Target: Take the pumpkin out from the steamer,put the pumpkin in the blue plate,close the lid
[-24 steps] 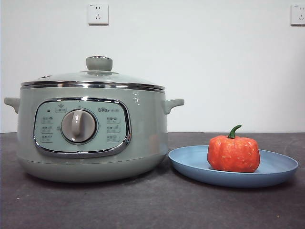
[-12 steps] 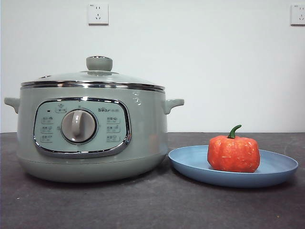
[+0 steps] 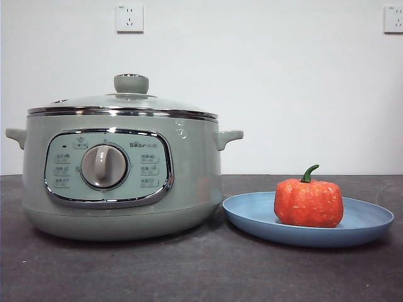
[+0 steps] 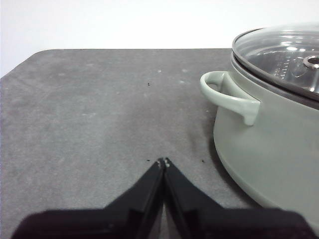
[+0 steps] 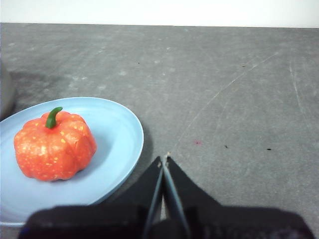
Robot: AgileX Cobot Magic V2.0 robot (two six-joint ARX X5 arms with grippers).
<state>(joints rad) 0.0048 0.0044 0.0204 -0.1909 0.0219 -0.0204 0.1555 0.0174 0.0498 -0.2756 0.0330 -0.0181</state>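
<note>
Pumpkin: the small orange-red ribbed toy pumpkin (image 3: 308, 202) with its green stem sits upright in the wide light-blue round plate (image 3: 252, 217), just beside the pot.
Steamer: your large sage-green electric steamer (image 3: 119, 173) already wears the chrome-rimmed glass lid (image 3: 123, 104), seated level.
Change: nothing has moved across the last second (pot, plate and pumpkin match the earlier front views exactly).
Left gripper (image 4: 164, 162): jaws pressed together, empty, low over the dark grey table (image 4: 89, 114) beside a steamer handle.
Right gripper (image 5: 164, 160): jaws closed on nothing, near the plate's rim.
Meaning: you can judge every step done; arms look parked.
</note>
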